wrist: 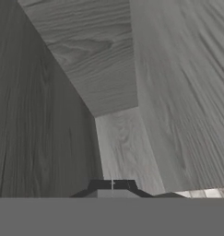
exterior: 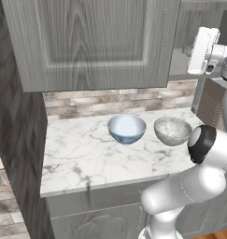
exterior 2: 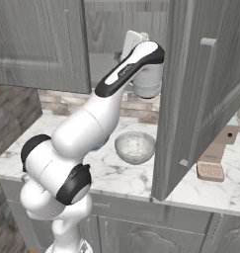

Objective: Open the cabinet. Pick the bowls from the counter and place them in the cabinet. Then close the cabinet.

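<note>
White marble counter is carrying both bowls near its back edge: the light blue bowl sitting just left of the speckled bowl. Above, the cabinet is standing with its right door swung open, and the gripper, jaws closed on nothing, is reaching inside.

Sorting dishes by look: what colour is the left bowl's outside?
Glossy light blue bowl, white inside; clearest in the left base view.
</note>
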Motion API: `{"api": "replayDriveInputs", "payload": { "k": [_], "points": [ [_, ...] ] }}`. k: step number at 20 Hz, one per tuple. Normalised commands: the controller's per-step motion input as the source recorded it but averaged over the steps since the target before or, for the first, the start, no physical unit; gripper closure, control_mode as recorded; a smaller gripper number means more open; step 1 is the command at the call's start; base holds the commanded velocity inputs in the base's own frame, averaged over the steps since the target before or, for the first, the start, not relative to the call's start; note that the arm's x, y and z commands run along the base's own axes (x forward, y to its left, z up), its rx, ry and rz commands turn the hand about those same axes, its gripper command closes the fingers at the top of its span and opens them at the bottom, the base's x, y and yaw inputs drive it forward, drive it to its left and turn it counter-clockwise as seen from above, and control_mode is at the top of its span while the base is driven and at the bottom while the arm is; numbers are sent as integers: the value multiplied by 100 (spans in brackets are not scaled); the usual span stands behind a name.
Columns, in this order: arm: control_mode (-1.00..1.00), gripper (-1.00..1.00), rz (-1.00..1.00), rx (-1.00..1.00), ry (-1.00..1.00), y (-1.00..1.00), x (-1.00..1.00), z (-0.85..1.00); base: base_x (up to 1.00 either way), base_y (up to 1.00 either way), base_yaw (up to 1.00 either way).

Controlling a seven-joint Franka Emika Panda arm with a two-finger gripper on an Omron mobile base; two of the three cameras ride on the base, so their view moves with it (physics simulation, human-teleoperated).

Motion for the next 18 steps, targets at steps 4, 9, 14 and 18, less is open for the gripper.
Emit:
{"api": "replayDriveInputs", "payload": {
  "k": [4, 9, 14, 18],
  "points": [
    [-100, 100, 0, 0, 0, 13, 8, 0, 0, 0, 0],
    [-100, 100, 0, -2, 0, 33, 3, 1, 0, 0, 0],
    [-100, 100, 0, 0, 0, 21, 10, 1, 0, 0, 0],
    [-100, 100, 0, 0, 0, 22, 13, 0, 0, 0, 0]
  ]
}}
